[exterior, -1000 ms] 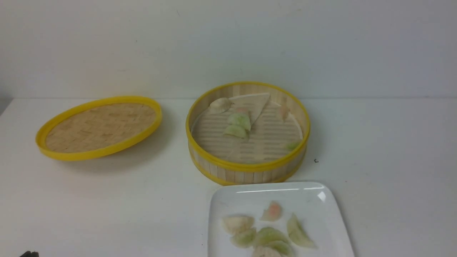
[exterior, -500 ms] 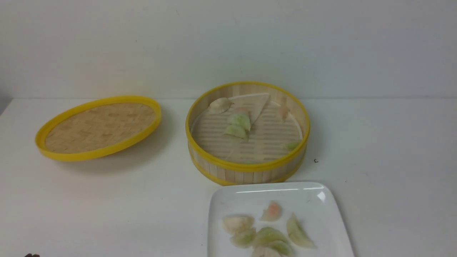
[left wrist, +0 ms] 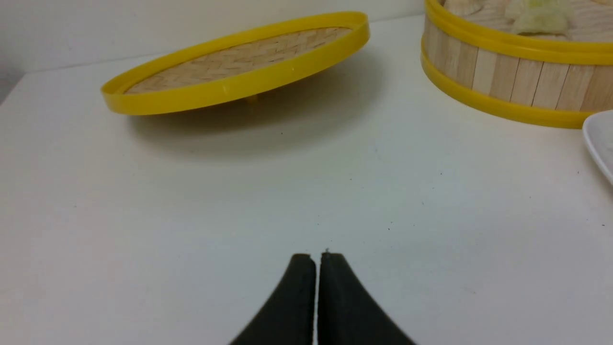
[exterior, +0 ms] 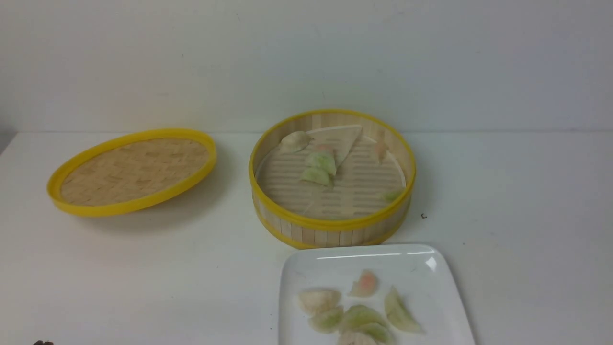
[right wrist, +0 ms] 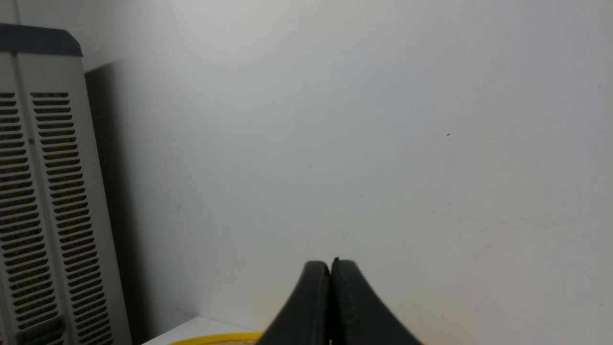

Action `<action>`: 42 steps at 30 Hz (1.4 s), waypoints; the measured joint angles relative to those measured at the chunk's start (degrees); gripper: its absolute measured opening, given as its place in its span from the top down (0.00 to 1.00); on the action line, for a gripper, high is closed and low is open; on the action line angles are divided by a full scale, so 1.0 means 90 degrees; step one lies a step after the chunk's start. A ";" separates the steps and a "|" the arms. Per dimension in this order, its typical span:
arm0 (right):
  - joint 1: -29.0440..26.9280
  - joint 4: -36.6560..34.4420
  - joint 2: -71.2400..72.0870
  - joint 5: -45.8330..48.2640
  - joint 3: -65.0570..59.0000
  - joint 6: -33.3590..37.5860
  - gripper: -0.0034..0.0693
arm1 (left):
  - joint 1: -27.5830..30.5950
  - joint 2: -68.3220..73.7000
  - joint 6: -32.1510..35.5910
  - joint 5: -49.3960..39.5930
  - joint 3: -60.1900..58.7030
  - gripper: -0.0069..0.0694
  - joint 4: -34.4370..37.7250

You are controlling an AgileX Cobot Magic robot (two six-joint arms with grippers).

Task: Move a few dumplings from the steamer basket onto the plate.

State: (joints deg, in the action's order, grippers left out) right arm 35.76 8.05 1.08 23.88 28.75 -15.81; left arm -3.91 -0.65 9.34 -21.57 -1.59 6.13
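The steamer basket (exterior: pixel 330 225) stands at the table's middle with several dumplings in it, such as a green one (exterior: pixel 322 162) and a cream one (exterior: pixel 295 141). The white plate (exterior: pixel 421 268) lies in front of it with several dumplings, among them a pink one (exterior: pixel 365 283). My left gripper (left wrist: pixel 316 256) is shut and empty, low over bare table near the front left; the basket (left wrist: pixel 507 86) and plate edge (left wrist: pixel 598 143) show in its view. My right gripper (right wrist: pixel 330 263) is shut and empty, raised and facing the wall; it is out of the front view.
The shallow woven lid (exterior: pixel 131 170) with a yellow rim rests tilted at the left and also shows in the left wrist view (left wrist: pixel 239 62). A folded paper liner (exterior: pixel 347 136) lies in the basket. A white vented appliance (right wrist: pixel 43 201) stands by the wall.
The dark tip of the left arm at the front view's bottom left corner has slid further out of the picture. Nothing else has moved.
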 joint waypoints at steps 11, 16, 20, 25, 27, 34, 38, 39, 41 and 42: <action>0.0000 -0.0806 0.0000 -0.0691 -0.1276 0.0760 0.97 | 0.0000 0.0000 0.0000 0.0000 0.0000 0.92 0.0000; -0.0128 -0.0811 0.0000 -0.0811 -0.1801 0.0766 0.97 | 0.0000 0.0000 0.0000 0.0000 0.0000 0.92 0.0000; -0.1196 -0.0737 0.0000 -0.0818 -0.2390 0.0788 0.97 | 0.0000 0.0000 0.0000 -0.0002 0.0000 0.92 0.0000; -0.2558 -0.0371 0.0000 -0.0811 -0.3187 0.0813 0.97 | 0.0000 0.0000 0.0000 -0.0002 0.0000 0.92 0.0000; -0.2882 -0.0279 0.0000 -0.0690 -0.3348 0.0813 0.97 | 0.0000 0.0000 0.0000 -0.0002 0.0000 0.92 0.0000; -0.3574 -0.0244 -0.0007 -0.0329 -0.3351 0.0813 0.97 | 0.0000 0.0000 0.0000 -0.0007 0.0000 0.92 -0.0007; -0.3620 -0.0244 -0.0007 -0.0329 -0.3351 0.0813 0.97 | 0.0000 0.0000 0.0000 -0.0007 0.0000 0.92 -0.0007; -0.3620 -0.0244 -0.0007 -0.0329 -0.3351 0.0813 0.97 | 0.0000 0.0000 0.0000 -0.0007 0.0000 0.92 -0.0007; -0.3625 -0.0238 -0.0007 -0.0324 -0.3351 0.0813 0.97 | 0.0000 0.0000 0.0000 -0.0007 0.0000 0.92 -0.0007; -0.3625 -0.0238 -0.0007 -0.0324 -0.3351 0.0813 0.97 | 0.0000 0.0000 0.0000 -0.0007 0.0000 0.92 -0.0007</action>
State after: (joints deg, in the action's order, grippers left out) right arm 3.14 5.91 1.02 20.96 -1.41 -8.49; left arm -3.91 -0.65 9.34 -21.63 -1.59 6.07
